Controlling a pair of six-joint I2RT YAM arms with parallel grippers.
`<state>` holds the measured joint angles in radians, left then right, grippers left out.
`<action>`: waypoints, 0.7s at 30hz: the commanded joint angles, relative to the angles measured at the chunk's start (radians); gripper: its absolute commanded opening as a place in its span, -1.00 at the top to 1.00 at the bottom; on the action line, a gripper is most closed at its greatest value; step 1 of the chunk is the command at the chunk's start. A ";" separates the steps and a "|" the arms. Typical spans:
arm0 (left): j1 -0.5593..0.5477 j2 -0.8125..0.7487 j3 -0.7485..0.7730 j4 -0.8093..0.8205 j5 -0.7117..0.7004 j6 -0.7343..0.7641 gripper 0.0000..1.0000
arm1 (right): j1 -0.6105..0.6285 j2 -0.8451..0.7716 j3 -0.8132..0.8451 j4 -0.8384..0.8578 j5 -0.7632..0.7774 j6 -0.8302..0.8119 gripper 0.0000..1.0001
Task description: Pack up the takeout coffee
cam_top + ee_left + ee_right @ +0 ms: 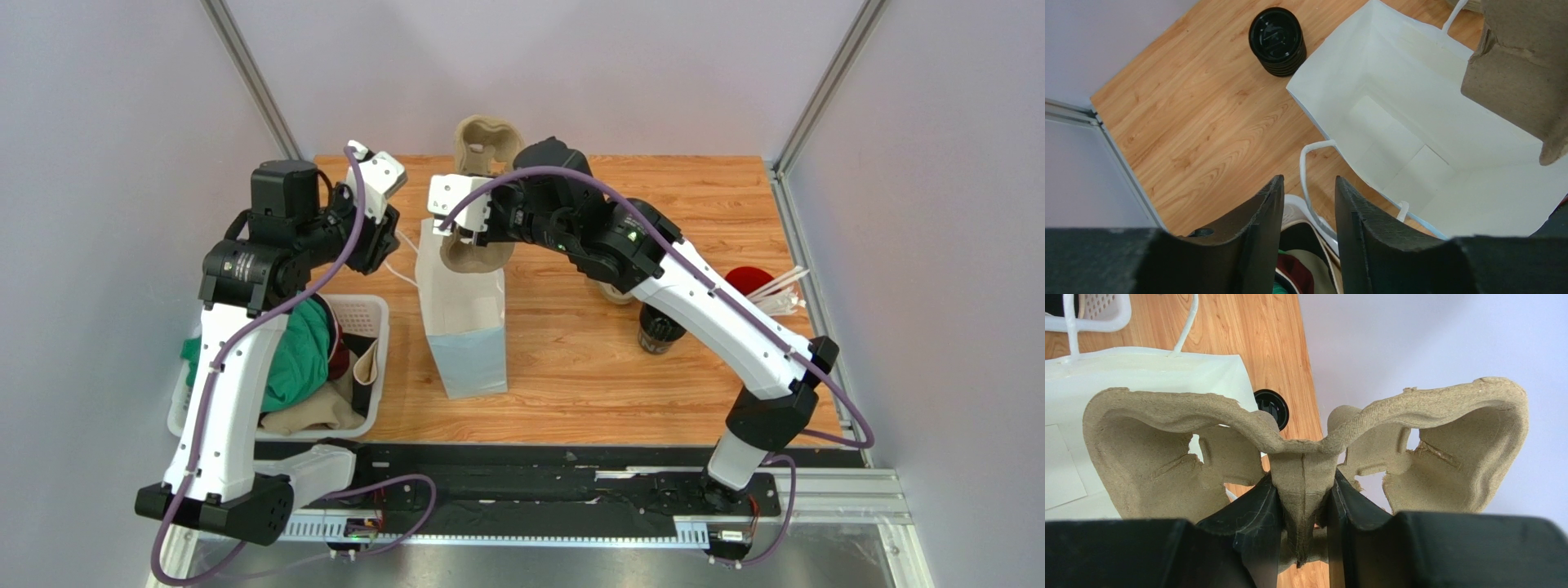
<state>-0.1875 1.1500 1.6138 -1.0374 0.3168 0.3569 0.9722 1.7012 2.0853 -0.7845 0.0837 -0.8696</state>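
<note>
Right gripper point(1301, 485) clamps the cardboard cup tray point(1186, 410) over the white paper bag point(1413, 110). Left gripper point(1309, 184), jaws apart at the bag's left, holds nothing, so the tray may snag the rim and topple it.

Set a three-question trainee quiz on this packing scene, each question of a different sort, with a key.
1. True or false: the takeout coffee already stands inside the paper bag.
2. What does the right claw grip? A) the cardboard cup tray B) a spoon C) nothing
3. Fill in: in the top view, the basket of clothes sits to the bag's ____.

Key: 1 false, since the cup stands on the table outside the bag; 2 A, pinched at its centre ridge; 3 left.
</note>
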 commanded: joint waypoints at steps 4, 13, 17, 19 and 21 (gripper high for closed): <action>0.010 -0.006 -0.051 0.003 0.024 -0.006 0.26 | 0.039 0.012 -0.017 0.054 0.022 0.015 0.50; 0.011 -0.003 -0.068 0.043 0.030 -0.026 0.32 | 0.046 0.026 -0.057 0.068 -0.009 0.083 0.50; 0.011 -0.003 -0.072 0.053 0.033 -0.030 0.32 | 0.046 0.032 -0.129 0.086 -0.021 0.087 0.51; 0.011 0.002 -0.072 0.056 0.036 -0.032 0.32 | 0.046 0.038 -0.137 0.083 -0.038 0.093 0.51; 0.011 0.005 -0.071 0.056 0.042 -0.033 0.33 | 0.046 0.049 -0.134 0.073 -0.045 0.098 0.52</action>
<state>-0.1822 1.1515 1.5444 -1.0126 0.3363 0.3450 1.0126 1.7401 1.9488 -0.7467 0.0669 -0.8036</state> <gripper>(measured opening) 0.338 0.304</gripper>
